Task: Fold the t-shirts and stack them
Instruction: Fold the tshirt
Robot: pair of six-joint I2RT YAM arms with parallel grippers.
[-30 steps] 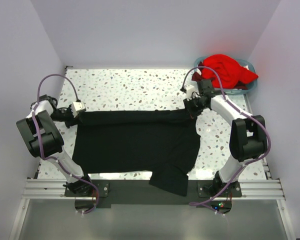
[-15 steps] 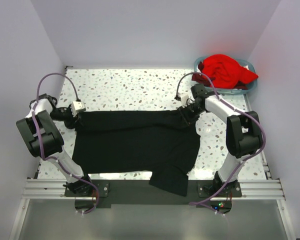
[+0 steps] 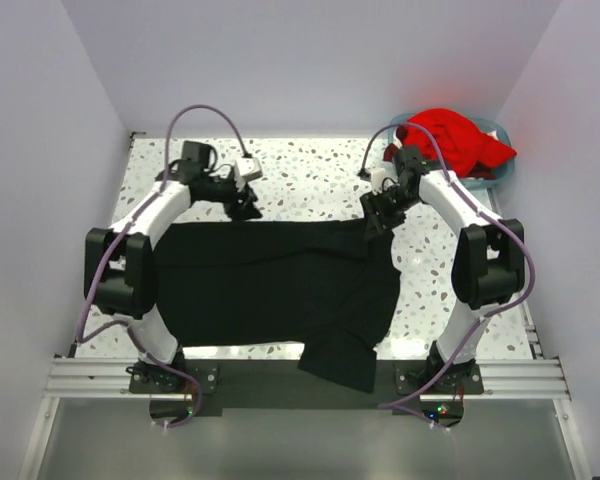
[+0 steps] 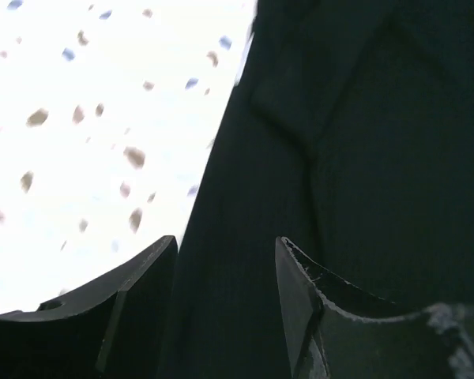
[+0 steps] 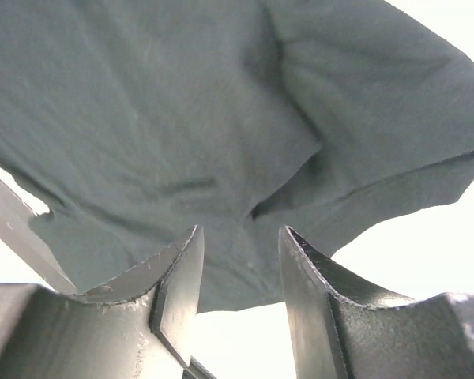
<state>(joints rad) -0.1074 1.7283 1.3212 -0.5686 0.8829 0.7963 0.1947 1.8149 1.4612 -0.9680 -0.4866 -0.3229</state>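
The black t-shirt [image 3: 280, 280] lies spread flat across the table, one part hanging over the near edge. My left gripper [image 3: 246, 207] hovers open at the shirt's far edge, left of centre; in the left wrist view its jaws [image 4: 225, 253] stand apart over the black cloth [image 4: 363, 142] with nothing pinched. My right gripper [image 3: 376, 218] is open at the shirt's far right corner; the right wrist view shows that gripper [image 5: 238, 241] just above the shirt's cloth [image 5: 182, 118], gripping nothing. The red t-shirt [image 3: 450, 140] sits bunched in the basket.
The light blue basket [image 3: 485, 181] stands at the table's far right corner. Bare speckled tabletop [image 3: 300, 180] runs along the far side behind the shirt. White walls close in on three sides. Purple cables loop above both arms.
Both grippers have opened and let go of the black shirt's far edge. The left arm swung from the far left corner toward the far middle. The right gripper shifted only slightly.
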